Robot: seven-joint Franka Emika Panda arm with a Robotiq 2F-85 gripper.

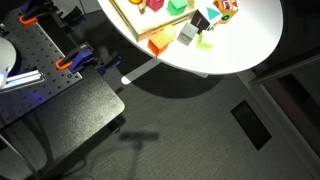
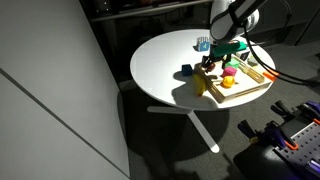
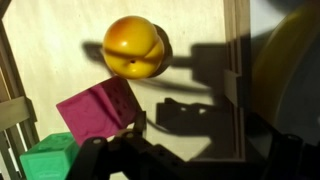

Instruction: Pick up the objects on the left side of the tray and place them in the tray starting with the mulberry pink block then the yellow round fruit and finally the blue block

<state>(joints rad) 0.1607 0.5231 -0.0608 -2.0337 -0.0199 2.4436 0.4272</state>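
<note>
The gripper (image 3: 190,162) hangs over the tray (image 3: 237,60), jaws apart w/ nothing between them.

Two of the three pieces already lie in the tray, so the step in hand is, I judge, the blue block (image 2: 187,70). It sits on the white table (image 2: 160,55), outside the rim and near the tray's corner.

To do it well:
- Rise straight up first, so the fingers do not brush the fruit, which probably rolls at a light touch.
- Cross the rim w/ good clearance, then come down vertically over the block, centred.
- Put the fingers on two opposite flat faces, not on corners.
- Close firmly, lift above rim height, and carry it back.
- Release low over a bare part of the floor, away from the fruit & the other blocks.

What the tray holds, per the wrist view:
- The yellow round fruit (image 3: 135,47) rests on the pale floor, apart from the blocks.
- The mulberry pink block (image 3: 98,110) lies near it, turned at an angle to the rim.
- A green block (image 3: 48,160) is just beside the pink one, by the rim; I cannot tell if they touch.
- The floor towards the other rim is bare, only the gripper's shadow is on it.

The exterior views show more coloured pieces in & around the tray, an orange block among them. Beyond the rim in the wrist view is a blurred yellow shape (image 3: 290,60); it is a banana.
</note>
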